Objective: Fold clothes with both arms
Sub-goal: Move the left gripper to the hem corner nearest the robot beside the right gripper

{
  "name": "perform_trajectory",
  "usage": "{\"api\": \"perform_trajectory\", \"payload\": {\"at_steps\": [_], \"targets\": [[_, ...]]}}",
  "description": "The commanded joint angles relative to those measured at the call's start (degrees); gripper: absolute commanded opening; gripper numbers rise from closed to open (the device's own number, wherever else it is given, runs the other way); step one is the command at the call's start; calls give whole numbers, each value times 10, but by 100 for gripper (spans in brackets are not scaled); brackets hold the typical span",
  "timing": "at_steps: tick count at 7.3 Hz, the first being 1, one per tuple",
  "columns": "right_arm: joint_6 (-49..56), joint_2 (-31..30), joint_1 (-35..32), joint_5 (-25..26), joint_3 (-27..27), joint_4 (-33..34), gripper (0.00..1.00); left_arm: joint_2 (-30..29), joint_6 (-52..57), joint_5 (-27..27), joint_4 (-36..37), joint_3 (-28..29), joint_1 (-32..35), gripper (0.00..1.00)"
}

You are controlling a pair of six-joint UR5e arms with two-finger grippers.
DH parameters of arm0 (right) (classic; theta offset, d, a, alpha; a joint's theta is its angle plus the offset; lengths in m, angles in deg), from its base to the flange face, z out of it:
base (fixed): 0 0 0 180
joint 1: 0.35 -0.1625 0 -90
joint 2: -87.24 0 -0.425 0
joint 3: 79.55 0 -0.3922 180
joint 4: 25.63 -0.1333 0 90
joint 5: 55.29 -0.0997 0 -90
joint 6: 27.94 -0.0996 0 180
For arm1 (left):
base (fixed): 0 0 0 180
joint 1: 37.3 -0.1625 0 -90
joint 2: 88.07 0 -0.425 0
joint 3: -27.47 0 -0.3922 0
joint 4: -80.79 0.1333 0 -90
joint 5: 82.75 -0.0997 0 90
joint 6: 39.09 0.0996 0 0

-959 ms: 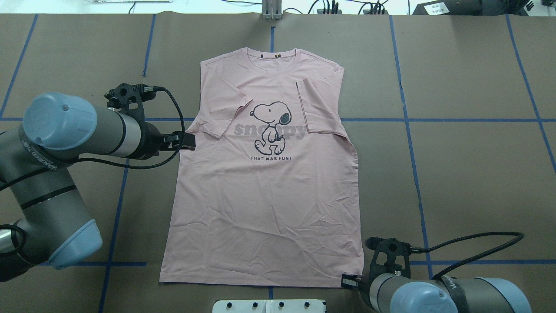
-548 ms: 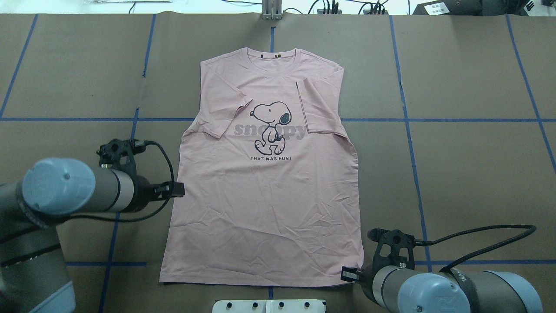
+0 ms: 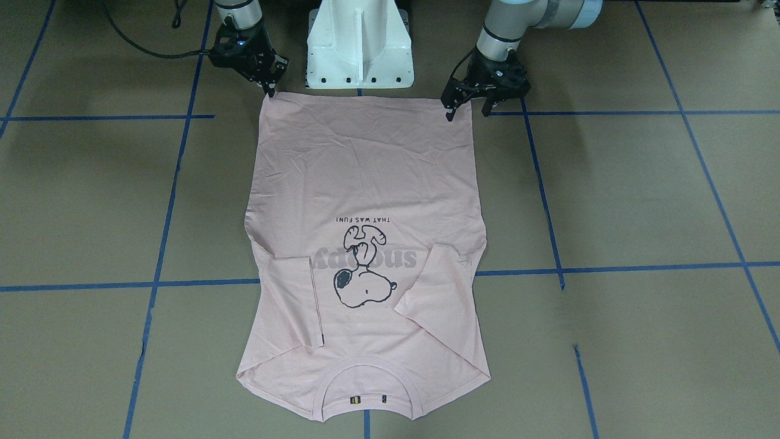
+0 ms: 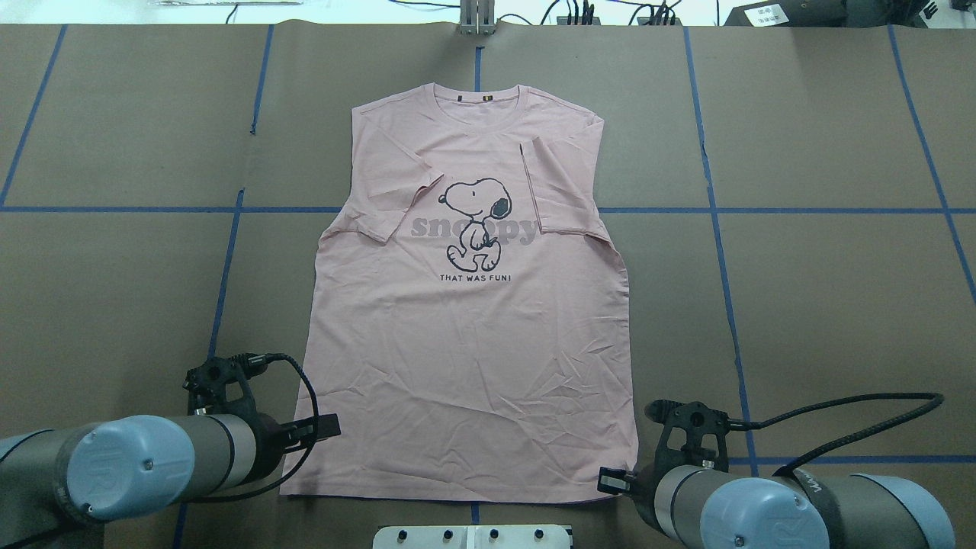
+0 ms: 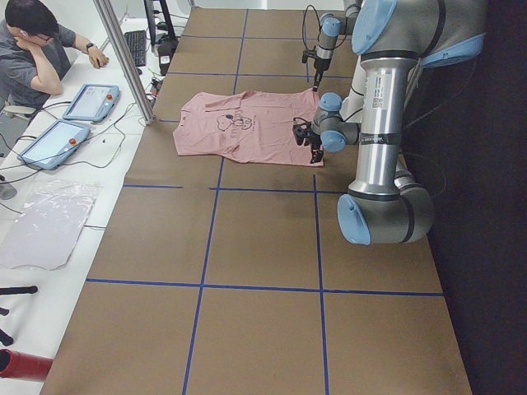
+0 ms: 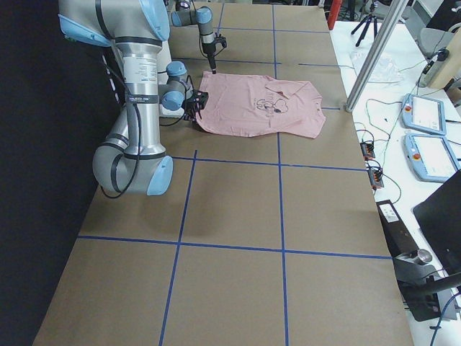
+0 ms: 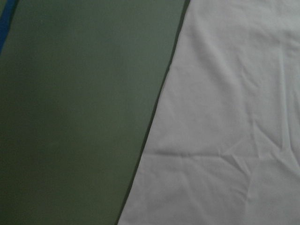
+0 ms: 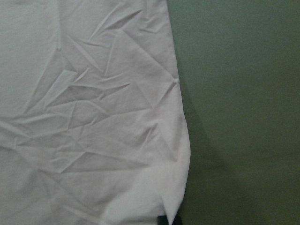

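The pink T-shirt (image 4: 465,343) lies flat and face up in the middle of the table (image 4: 839,305), collar away from my base and hem toward it. Its cartoon dog (image 4: 474,221) and grey lettering show on the chest, and both short sleeves are folded inward over the front. The lower half is creased.

My left gripper (image 3: 468,111) sits at the shirt's side edge just up from the hem corner on that side, fingers spread apart with nothing between them (whether they touch the cloth, I cannot tell). My right gripper (image 4: 612,482) is at the other hem corner. Its wrist camera shows a dark fingertip right at the corner, and the gripper pinches the fabric.

Blue tape lines (image 4: 717,229) grid the brown surface, and the white pedestal base (image 3: 359,42) stands just behind the hem.
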Motion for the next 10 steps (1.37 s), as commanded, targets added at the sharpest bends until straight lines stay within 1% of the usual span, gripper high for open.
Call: {"api": "perform_trajectory", "payload": {"at_steps": [1, 4, 7, 8, 9, 10], "targets": [[0, 3, 1, -1, 0, 0, 0, 3, -2, -14, 4, 5, -8, 100], [0, 4, 0, -1, 6, 0, 0, 3, -3, -15, 10, 24, -19, 100], [0, 0, 0, -1, 13, 0, 0, 3, -3, -14, 11, 21, -28, 100], [0, 0, 0, -1, 13, 0, 0, 3, -3, -14, 11, 22, -34, 94], [0, 0, 0, -1, 13, 0, 0, 4, -2, -13, 11, 17, -34, 66], [0, 0, 0, -1, 13, 0, 0, 4, 1, -12, 22, 16, -34, 33]]}}
